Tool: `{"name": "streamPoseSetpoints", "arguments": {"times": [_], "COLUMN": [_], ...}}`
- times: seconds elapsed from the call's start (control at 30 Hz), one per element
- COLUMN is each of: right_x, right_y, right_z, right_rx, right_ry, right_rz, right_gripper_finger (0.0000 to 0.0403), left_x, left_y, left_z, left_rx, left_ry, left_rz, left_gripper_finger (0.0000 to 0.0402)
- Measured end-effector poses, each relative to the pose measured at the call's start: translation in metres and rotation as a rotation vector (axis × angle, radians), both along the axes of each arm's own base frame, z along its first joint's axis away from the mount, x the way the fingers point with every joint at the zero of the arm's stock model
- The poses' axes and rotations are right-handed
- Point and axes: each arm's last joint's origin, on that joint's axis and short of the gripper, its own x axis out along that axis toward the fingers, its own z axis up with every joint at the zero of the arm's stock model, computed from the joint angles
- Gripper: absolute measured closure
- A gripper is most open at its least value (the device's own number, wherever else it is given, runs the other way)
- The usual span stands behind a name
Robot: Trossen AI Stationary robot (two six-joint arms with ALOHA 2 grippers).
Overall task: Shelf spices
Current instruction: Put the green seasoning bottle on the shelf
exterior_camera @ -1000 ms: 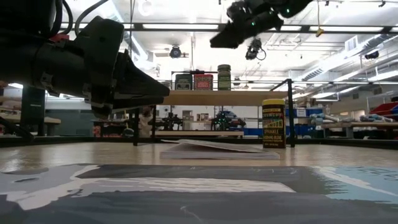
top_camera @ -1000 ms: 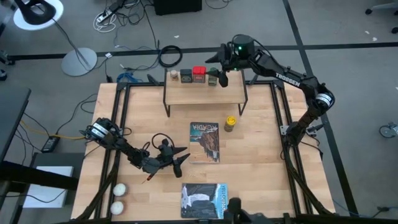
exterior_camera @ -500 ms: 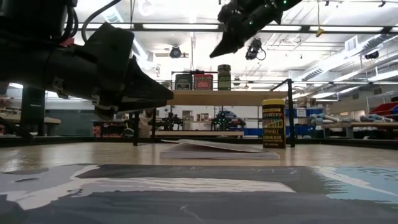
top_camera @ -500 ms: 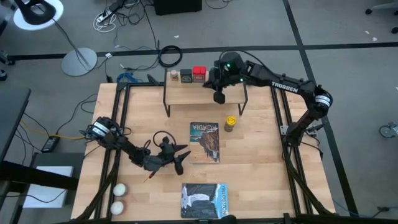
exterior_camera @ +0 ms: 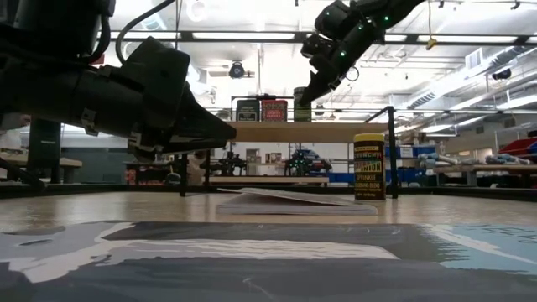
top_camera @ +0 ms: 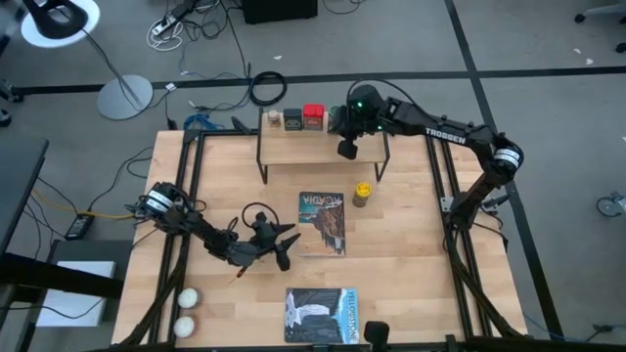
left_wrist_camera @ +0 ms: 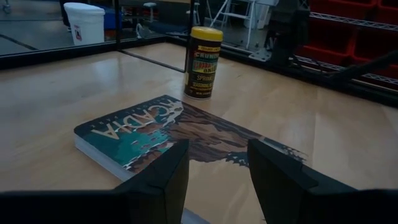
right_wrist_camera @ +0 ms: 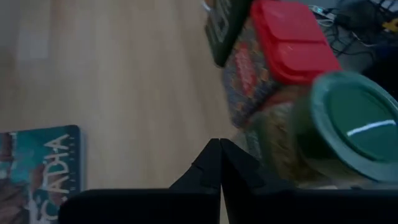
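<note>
- Four spices already on the shelf (top_camera: pixel 318 147), along its back edge: tiny pale jar (top_camera: pixel 274 118), dark square tin (top_camera: pixel 292 119), red tin (top_camera: pixel 313 116), green jar (exterior_camera: pixel 302 104) at the right end of the row.
- One left: yellow-lidded jar (top_camera: pixel 362 194), upright on the worktop (top_camera: pixel 411 264), in front of the shelf's right end, just beside the Acadia book (top_camera: pixel 322 223).
- Right pincer (top_camera: pixel 346 149) hangs over the shelf, just in front of the green jar; fingers pressed together, holding nothing. Right wrist view looks down on the green lid and the red tin close by.
- Left pincer (left_wrist_camera: pixel 217 171) sits low over the worktop near the book's left edge, fingers apart w/ nothing between them, aimed across the book toward the yellow-lidded jar.
- Step in hand, my read: right arm's down at the green jar, fingers shut, to nudge it back into line with the row. To do it well: keep the fingers shut and push gently so the green jar isn't knocked over.
- Count: 5 spices, 1 shelf, 2 books (2nd book (top_camera: pixel 322 314) at the near edge), 2 white balls (top_camera: pixel 186 311) at the near left corner.
</note>
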Motion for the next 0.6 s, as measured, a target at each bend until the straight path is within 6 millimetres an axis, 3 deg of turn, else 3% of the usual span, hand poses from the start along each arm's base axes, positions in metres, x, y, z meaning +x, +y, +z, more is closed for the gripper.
{"name": "streamPoseSetpoints", "arguments": {"times": [0.6], "right_x": [-0.01], "right_y": [-0.017], "right_z": [-0.011], "right_rx": [-0.023], "right_ry": [0.0], "right_rz": [-0.041], "right_gripper_finger": [0.0403], "left_x": [0.001], "left_y": [0.004], "left_z": [0.0], "left_rx": [0.002], "left_ry": [0.003], "left_rz": [0.013], "left_gripper_finger": [0.0235]}}
